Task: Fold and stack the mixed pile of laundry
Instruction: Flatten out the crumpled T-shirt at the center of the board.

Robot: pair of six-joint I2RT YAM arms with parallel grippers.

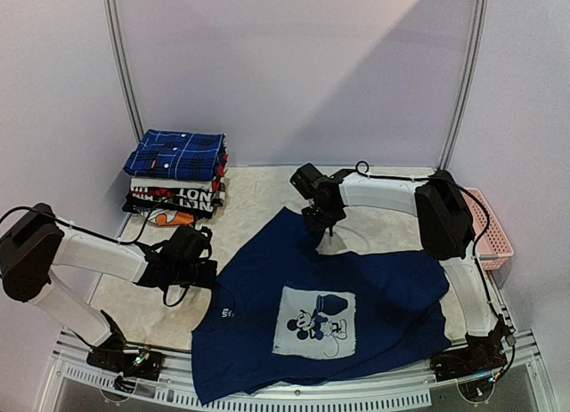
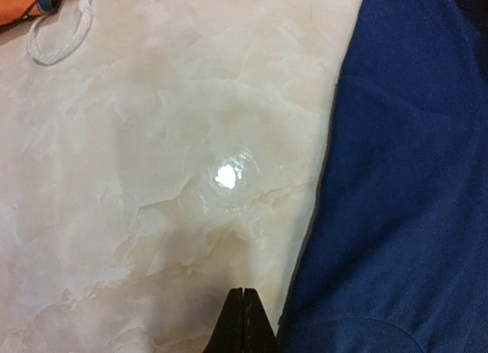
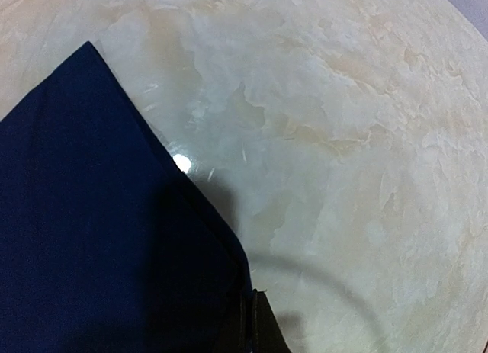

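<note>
Left gripper (image 2: 244, 321): jaws pressed together on nothing, just beside the edge of the soft navy T-shirt with a pale-blue chest print (image 2: 404, 178).
Right gripper (image 3: 255, 322): jaws closed at the shirt's far corner; I cannot tell whether cloth is pinched.
T-shirt place: spread print-up on the cream marbled table (image 1: 258, 185), rumpled on its right side.
Other garment: dark-blue plaid shirt with thin white lines (image 1: 176, 154), folded atop the white and black folded stack (image 1: 174, 198), back left.
Handling: probably light and limp; it should sag between pinch points and drag.
Hold: pinch edges or corners, one per arm.
</note>
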